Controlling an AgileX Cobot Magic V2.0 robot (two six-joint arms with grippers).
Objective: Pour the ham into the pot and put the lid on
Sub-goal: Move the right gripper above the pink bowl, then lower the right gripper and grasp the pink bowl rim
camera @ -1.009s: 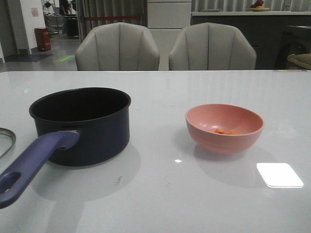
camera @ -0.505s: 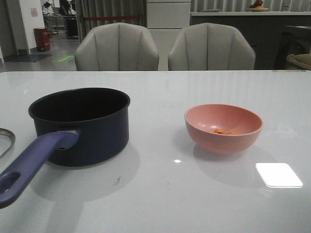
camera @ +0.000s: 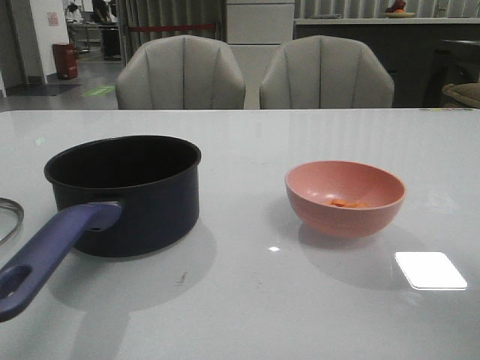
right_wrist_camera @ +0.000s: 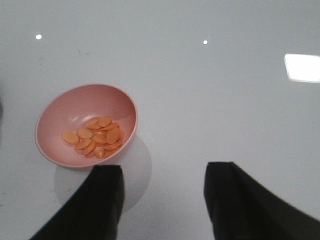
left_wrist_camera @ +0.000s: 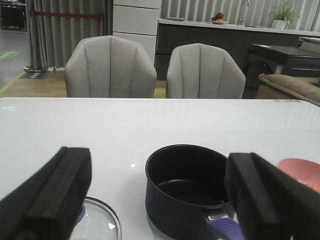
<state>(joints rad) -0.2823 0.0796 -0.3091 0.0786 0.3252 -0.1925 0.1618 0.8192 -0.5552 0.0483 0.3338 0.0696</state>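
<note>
Right of the dark navy straight-sided pot (camera: 124, 193), thin orange-pink ham slices (camera: 347, 202) lay in the salmon-pink round bowl (camera: 345, 198); nothing had shifted since a second before, so pouring hadn't begun, both grippers (left_wrist_camera: 155, 200) (right_wrist_camera: 162, 200) spread and empty, glass lid (left_wrist_camera: 100, 220) left of the pot

Bowl (camera: 344, 197) shifted marginally leftward in front view.

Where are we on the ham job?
Nothing done yet. The ham sits in the pink bowl; the pot is empty and the lid lies beside it. Both tools, left tool and right tool, are open and empty. Pouring and covering remain.
</note>
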